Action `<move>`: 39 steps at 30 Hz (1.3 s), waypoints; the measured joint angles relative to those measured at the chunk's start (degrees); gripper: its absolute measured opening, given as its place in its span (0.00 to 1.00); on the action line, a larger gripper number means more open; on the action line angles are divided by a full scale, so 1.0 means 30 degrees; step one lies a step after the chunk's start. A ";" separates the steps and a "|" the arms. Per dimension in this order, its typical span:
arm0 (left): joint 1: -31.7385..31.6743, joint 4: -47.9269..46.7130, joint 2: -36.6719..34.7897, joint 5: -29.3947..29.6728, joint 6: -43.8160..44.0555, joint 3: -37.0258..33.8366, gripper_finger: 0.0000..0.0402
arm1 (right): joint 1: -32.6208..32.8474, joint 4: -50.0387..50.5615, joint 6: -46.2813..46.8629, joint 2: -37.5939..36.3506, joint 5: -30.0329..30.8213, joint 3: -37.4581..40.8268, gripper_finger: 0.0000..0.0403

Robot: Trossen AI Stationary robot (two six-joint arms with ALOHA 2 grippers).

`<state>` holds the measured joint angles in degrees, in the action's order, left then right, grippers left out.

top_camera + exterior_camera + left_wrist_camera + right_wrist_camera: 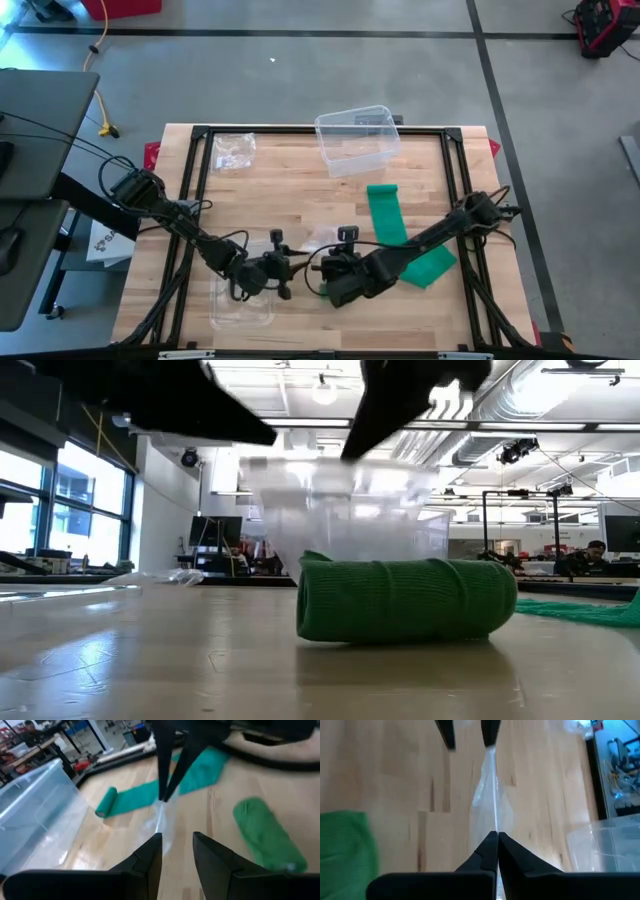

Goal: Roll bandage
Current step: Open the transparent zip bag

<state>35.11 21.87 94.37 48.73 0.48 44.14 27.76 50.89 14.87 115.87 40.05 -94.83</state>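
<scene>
A rolled green bandage [405, 600] lies on its side on the wooden table, also seen in the left wrist view [267, 840]. A second green bandage [388, 215] lies unrolled to the right, its far end curled into a small roll [106, 802]. My right gripper [496, 840] is shut on a clear plastic wrapper [160, 822] at the table's near middle. My left gripper [177, 855] faces it a short way off, its fingers apart. In the high view the two grippers [290, 270] [322, 268] almost meet. My right gripper pinches one end of the clear wrapper [495, 827] between its two shut fingers, slanting down from the table's right. The film runs stretched away from it toward the left gripper. My left gripper has the film's other end against the tip of one finger [490, 742]. Its jaws stand apart, and I cannot tell whether it holds the film.
A clear plastic box [357, 140] stands at the far middle of the table [260, 200]. A crumpled clear bag [232, 150] lies at the far left, and more clear plastic [240, 300] lies near the front edge. A black frame [300, 131] borders the table.
</scene>
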 joint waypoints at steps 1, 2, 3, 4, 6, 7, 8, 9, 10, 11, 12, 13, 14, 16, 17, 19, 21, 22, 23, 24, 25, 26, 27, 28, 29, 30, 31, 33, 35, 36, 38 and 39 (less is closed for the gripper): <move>-0.0100 0.0498 0.0000 -0.0040 -0.0288 0.0000 0.26 | 0.0080 -0.0021 -0.0130 -0.0214 -0.0111 0.0000 0.00; -0.0132 0.1064 0.0000 -0.0045 -0.0519 -0.0007 0.26 | 0.0150 -0.0069 -0.0226 -0.0387 -0.0363 -0.0002 0.00; -0.0137 0.1777 0.0000 -0.0043 -0.0844 -0.0007 0.26 | 0.0200 -0.0114 -0.0377 -0.0451 -0.0577 -0.0007 0.00; -0.0133 0.2495 0.0000 -0.0056 -0.1290 -0.0007 0.26 | 0.0246 -0.0147 -0.0577 -0.0449 -0.0837 -0.0007 0.00; -0.0115 0.3631 0.0000 -0.0327 -0.2198 -0.0007 0.26 | 0.0316 -0.0164 -0.0824 -0.0337 -0.1031 0.0000 0.00; -0.0098 0.4053 0.0000 -0.0535 -0.2382 -0.0007 0.26 | 0.0316 -0.0196 -0.0984 -0.0292 -0.1048 0.0000 0.00; -0.0074 0.4392 0.0000 -0.0654 -0.2389 -0.0007 0.26 | 0.0316 -0.0247 -0.1075 -0.0284 -0.1038 0.0000 0.00; -0.0080 0.4634 0.0000 -0.0781 -0.2251 -0.0007 0.26 | 0.0316 -0.0329 -0.1112 -0.0284 -0.1021 0.0000 0.00; -0.0173 0.4717 0.0000 -0.1110 -0.1992 -0.0007 0.26 | 0.0316 -0.0487 -0.1121 -0.0284 -0.1004 0.0000 0.00; -0.0325 0.4610 0.0000 -0.1598 -0.1642 0.0000 0.26 | 0.0316 -0.0689 -0.1203 -0.0278 -0.1000 0.0000 0.00; -0.0557 0.4260 0.0000 -0.2169 -0.1172 0.0000 0.26 | 0.0325 -0.0910 -0.1428 -0.0276 -0.1000 0.0000 0.00; -0.0819 0.3888 0.0000 -0.2729 -0.0702 0.0000 0.26 | 0.0379 -0.1236 -0.1604 -0.0276 -0.0997 0.0000 0.00; -0.1059 0.3484 0.0000 -0.3204 -0.0201 0.0000 0.26 | 0.0407 -0.1560 -0.1817 -0.0276 -0.0997 0.0000 0.00; -0.1508 0.2576 0.0000 -0.3455 0.0807 0.0000 0.26 | 0.0481 -0.2081 -0.1977 -0.0276 -0.1004 0.0000 0.00; -0.1673 0.2133 0.0000 -0.3480 0.1177 0.0000 0.26 | 0.0505 -0.2205 -0.1973 -0.0276 -0.1011 0.0000 0.00; -0.1879 0.1479 0.0000 -0.3567 0.1536 0.0000 0.26 | 0.0535 -0.2215 -0.1910 -0.0267 -0.1002 0.0000 0.00; -0.1984 0.1127 0.0000 -0.3875 0.1630 0.0000 0.26 | 0.0549 -0.2221 -0.1753 -0.0264 -0.1004 0.0000 0.00; -0.1995 0.0988 0.0000 -0.4115 0.1630 0.0000 0.26 | 0.0542 -0.2215 -0.1750 -0.0269 -0.1004 0.0000 0.00; -0.1988 0.0875 0.0000 -0.4319 0.1634 0.0000 0.26 | 0.0535 -0.2222 -0.1747 -0.0267 -0.0997 0.0000 0.00; -0.1988 0.0853 0.0000 -0.4610 0.1630 0.0000 0.26 | 0.0535 -0.2216 -0.1738 -0.0262 -0.1003 0.0000 0.00; -0.1988 0.0865 0.0000 -0.4842 0.1637 0.0000 0.26 | 0.0519 -0.2230 -0.1701 -0.0262 -0.0997 0.0000 0.00; -0.1988 0.0829 0.0000 -0.4969 0.1677 0.0000 0.26 | 0.0498 -0.2256 -0.1682 -0.0262 -0.0997 0.0000 0.00; -0.1981 0.0789 0.0000 -0.5034 0.1727 0.0000 0.26 | 0.0498 -0.2336 -0.1689 -0.0262 -0.0997 0.0000 0.00; -0.1986 0.0768 0.0000 -0.5062 0.1768 0.0000 0.26 | 0.0498 -0.2465 -0.1804 -0.0262 -0.0997 0.0003 0.00; -0.1988 0.0780 0.0000 -0.5069 0.1775 0.0000 0.26 | 0.0498 -0.2620 -0.1912 -0.0262 -0.0995 0.0007 0.00; -0.1992 0.0786 0.0000 -0.5069 0.1775 0.0000 0.26 | 0.0498 -0.2767 -0.1976 -0.0262 -0.0990 0.0007 0.00; -0.2018 0.0786 0.0000 -0.5072 0.1778 0.0000 0.26 | 0.0503 -0.2907 -0.2039 -0.0262 -0.0997 0.0007 0.00; -0.2124 0.0779 0.0000 -0.5113 0.1837 0.0000 0.26 | 0.0506 -0.3113 -0.2119 -0.0262 -0.0997 0.0007 0.00; -0.2280 0.0786 0.0000 -0.5270 0.1987 0.0000 0.26 | 0.0506 -0.3197 -0.2128 -0.0262 -0.0994 0.0007 0.00; -0.2372 0.0786 0.0000 -0.5495 0.2086 0.0000 0.26 | 0.0513 -0.3206 -0.2178 -0.0262 -0.0997 0.0007 0.00; -0.2525 0.0806 0.0000 -0.6132 0.2158 0.0000 0.26 | 0.0513 -0.3206 -0.2354 -0.0262 -0.1007 0.0007 0.00; -0.2591 0.0819 0.0000 -0.6607 0.2154 0.0000 0.26 | 0.0513 -0.3203 -0.2435 -0.0262 -0.1029 0.0007 0.00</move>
<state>27.34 24.33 94.37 28.91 6.94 44.14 29.30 41.28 7.57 115.09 36.96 -94.80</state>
